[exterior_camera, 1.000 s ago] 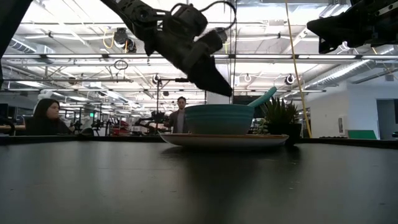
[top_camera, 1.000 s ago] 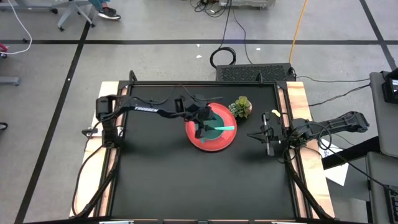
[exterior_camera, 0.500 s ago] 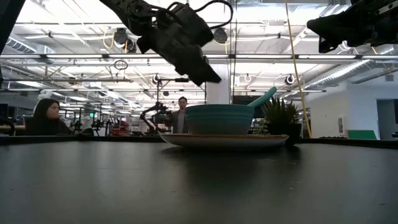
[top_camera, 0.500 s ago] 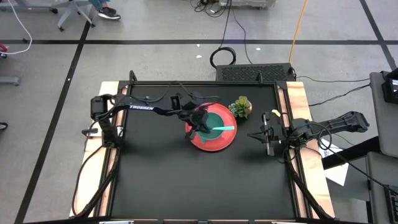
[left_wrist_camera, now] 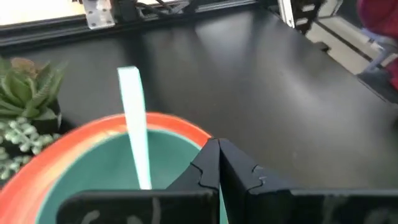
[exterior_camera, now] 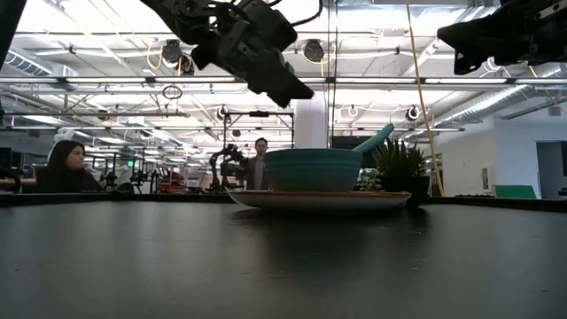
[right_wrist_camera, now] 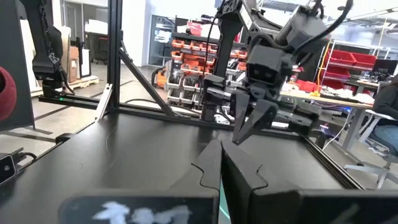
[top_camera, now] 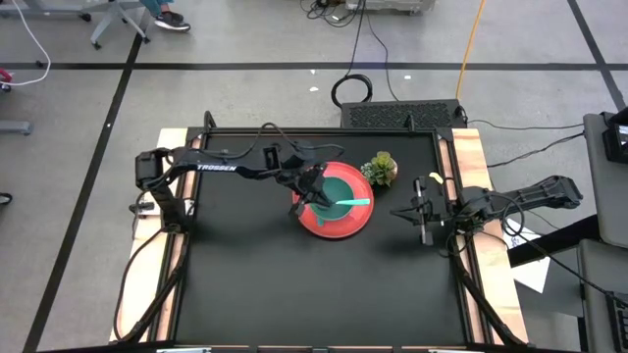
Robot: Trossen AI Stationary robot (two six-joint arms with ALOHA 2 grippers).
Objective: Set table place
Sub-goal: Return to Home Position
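The red plate (top_camera: 334, 227) lies flat on the black table (top_camera: 294, 284), right of centre toward the far edge. A teal bowl (top_camera: 339, 188) stands on it, and a pale teal spoon (top_camera: 353, 204) leans in the bowl with its handle (exterior_camera: 374, 138) sticking up over the rim. My left gripper (top_camera: 312, 192) is shut and empty. It hangs in the air above the bowl's left rim, clear of it in the low view (exterior_camera: 301, 91). My right gripper (top_camera: 396, 213) waits shut and empty by the table's right edge.
A small potted succulent (top_camera: 380, 169) stands just behind the plate, to its right. People sit and stand in the room beyond the far edge (exterior_camera: 66, 164). Bare black tabletop stretches across the near half and the left side.
My left gripper has shut on nothing. It has risen and drawn back from the bowl toward the table's left, and it has tipped more level. The bowl, spoon and plate have stayed where they were.
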